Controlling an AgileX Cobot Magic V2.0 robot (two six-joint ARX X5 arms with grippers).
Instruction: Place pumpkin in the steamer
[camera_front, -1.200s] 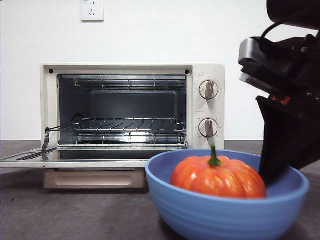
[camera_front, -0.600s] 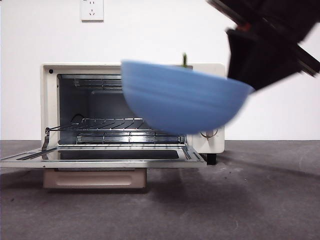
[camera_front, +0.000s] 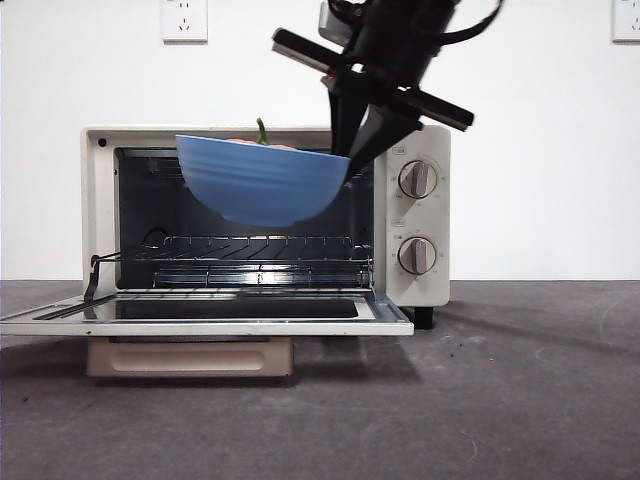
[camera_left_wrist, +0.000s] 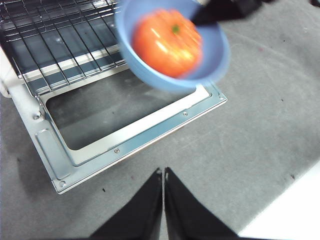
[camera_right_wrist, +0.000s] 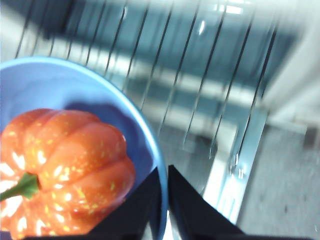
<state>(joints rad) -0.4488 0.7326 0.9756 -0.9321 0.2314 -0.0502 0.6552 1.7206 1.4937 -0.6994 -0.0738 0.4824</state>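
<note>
The orange pumpkin (camera_right_wrist: 65, 165) with its green stem (camera_front: 262, 131) lies in a blue ridged bowl (camera_front: 262, 180). My right gripper (camera_front: 346, 150) is shut on the bowl's right rim and holds it in the air before the open mouth of the cream-white steamer (camera_front: 415, 215), above its wire rack (camera_front: 250, 245). In the right wrist view the jaws of my right gripper (camera_right_wrist: 162, 172) pinch the bowl's wall (camera_right_wrist: 50, 85). My left gripper (camera_left_wrist: 163, 175) is shut and empty, above the table in front of the lowered door (camera_left_wrist: 125, 135). It sees the pumpkin (camera_left_wrist: 167, 42) in the bowl (camera_left_wrist: 210, 65).
The steamer's glass door (camera_front: 200, 315) lies open and flat toward the front. Two round knobs (camera_front: 417, 180) are on its right panel. The grey table (camera_front: 500, 400) stretches in front and to the right. A white wall with a socket (camera_front: 184, 18) is behind.
The right gripper has lifted the bowl with the pumpkin off the table at the front right and carried it left and back, up to the steamer's opening.
</note>
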